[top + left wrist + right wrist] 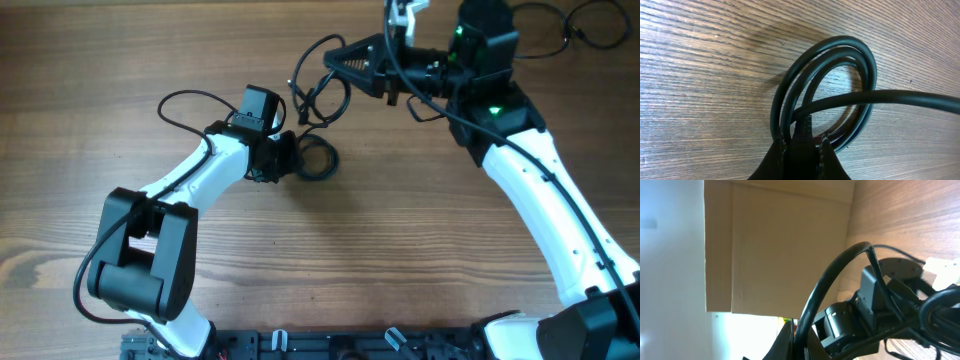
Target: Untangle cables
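The cables are thin black cords in the middle of the wooden table. One part lies as a flat coil (pixel 318 158) (pixel 840 60). My left gripper (pixel 289 160) (pixel 803 142) is shut on the coil's near edge, with strands pinched between its fingers. Another strand (pixel 900 96) crosses over the coil. A looser tangle of loops (pixel 325 98) hangs from my right gripper (pixel 326 59) (pixel 807 342), which is held above the table at the far side and shut on a cable (pixel 835 277) arcing up from its fingers.
The left arm's thicker wire (pixel 185 103) loops over the table at the left. More black cable lies at the far right corner. A cardboard box (pixel 780 245) stands beyond the table. A black rail (pixel 330 345) runs along the front edge.
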Controlling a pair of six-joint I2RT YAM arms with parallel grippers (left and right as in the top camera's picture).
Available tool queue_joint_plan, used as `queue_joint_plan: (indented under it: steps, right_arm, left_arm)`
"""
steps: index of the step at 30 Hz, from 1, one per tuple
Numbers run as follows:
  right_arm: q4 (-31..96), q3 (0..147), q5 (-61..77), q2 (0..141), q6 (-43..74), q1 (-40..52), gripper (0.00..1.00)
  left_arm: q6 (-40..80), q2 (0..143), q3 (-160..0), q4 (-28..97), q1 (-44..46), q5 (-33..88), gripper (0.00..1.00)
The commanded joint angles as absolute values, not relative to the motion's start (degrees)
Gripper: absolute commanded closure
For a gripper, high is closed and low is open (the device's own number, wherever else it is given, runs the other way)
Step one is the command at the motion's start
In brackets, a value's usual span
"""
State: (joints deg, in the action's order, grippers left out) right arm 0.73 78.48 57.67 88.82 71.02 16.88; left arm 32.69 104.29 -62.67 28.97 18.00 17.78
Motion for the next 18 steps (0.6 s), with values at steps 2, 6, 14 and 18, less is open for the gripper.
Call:
queue_joint_plan:
  steps: [2, 6, 14, 18]
  right_arm:
    - [0.10, 79.50, 57.84, 87.88, 66.39, 12.69, 0.95]
    - [-1.61, 79.53, 62.11, 87.26, 65.71, 5.19, 0.95]
    - [-4.21, 79.53, 63.55, 81.08, 66.32, -0.10, 0.96]
    - [-5.63, 79.50, 67.70, 81.10, 66.52, -0.08, 0.95]
  left_arm:
    - [35.44, 105.25, -62.76, 30.61, 18.15, 10.31, 0.96]
    - [37.04, 105.25, -62.76, 31.94, 18.15, 7.11, 0.96]
    - [38.00, 105.25, -62.76, 31.88, 18.15, 6.50, 0.96]
    - [37.98, 105.25, -62.78, 31.88, 18.17, 8.64, 0.80]
